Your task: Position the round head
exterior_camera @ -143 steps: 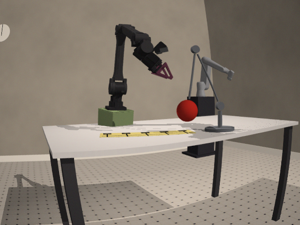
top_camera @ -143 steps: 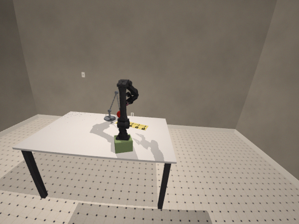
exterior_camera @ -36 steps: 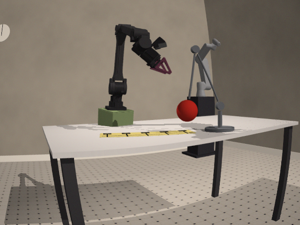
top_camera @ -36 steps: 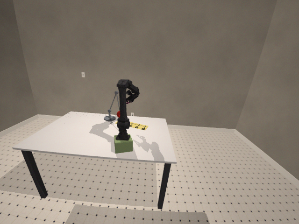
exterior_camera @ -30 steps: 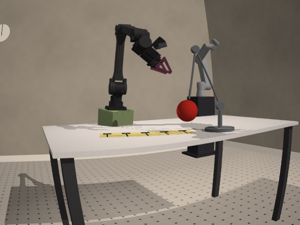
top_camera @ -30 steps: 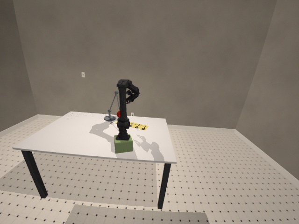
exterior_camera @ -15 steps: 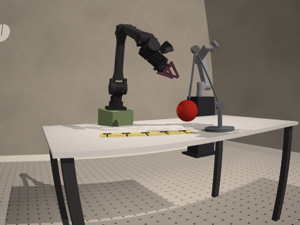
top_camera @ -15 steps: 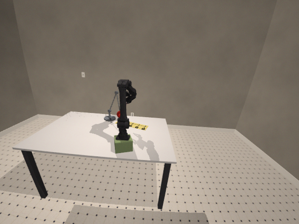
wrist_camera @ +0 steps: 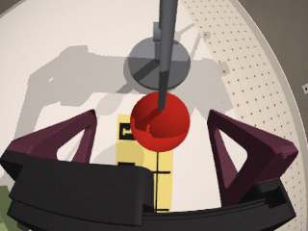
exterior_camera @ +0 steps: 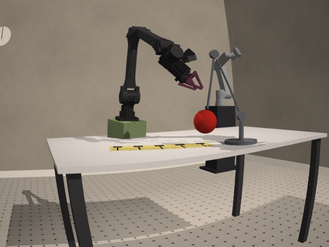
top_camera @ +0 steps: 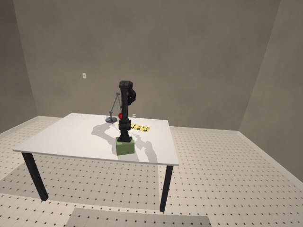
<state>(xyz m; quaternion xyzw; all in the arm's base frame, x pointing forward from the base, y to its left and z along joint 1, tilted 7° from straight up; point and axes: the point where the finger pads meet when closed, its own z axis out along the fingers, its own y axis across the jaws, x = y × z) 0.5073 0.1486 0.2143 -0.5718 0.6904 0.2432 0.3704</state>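
Observation:
The lamp has a grey round foot [exterior_camera: 240,141] on the bench, two thin grey arms folded at a high elbow [exterior_camera: 213,54], and a round red head [exterior_camera: 204,121]. The head hangs clear of the bench, above the end of the yellow strip [exterior_camera: 160,145] nearest the foot. In the wrist view the head [wrist_camera: 160,122] covers the strip's near-foot end [wrist_camera: 154,169], with the foot [wrist_camera: 157,65] beyond. My gripper [exterior_camera: 193,83] is open and empty, up in the air above and to the left of the head, apart from it. In the top view my arm hides most of the head [top_camera: 120,115].
My arm stands on a green block [exterior_camera: 126,128] at the bench's far side. A second grey robot on a black pedestal [exterior_camera: 222,117] stands behind the bench, past the lamp. The bench edge lies close behind the lamp foot.

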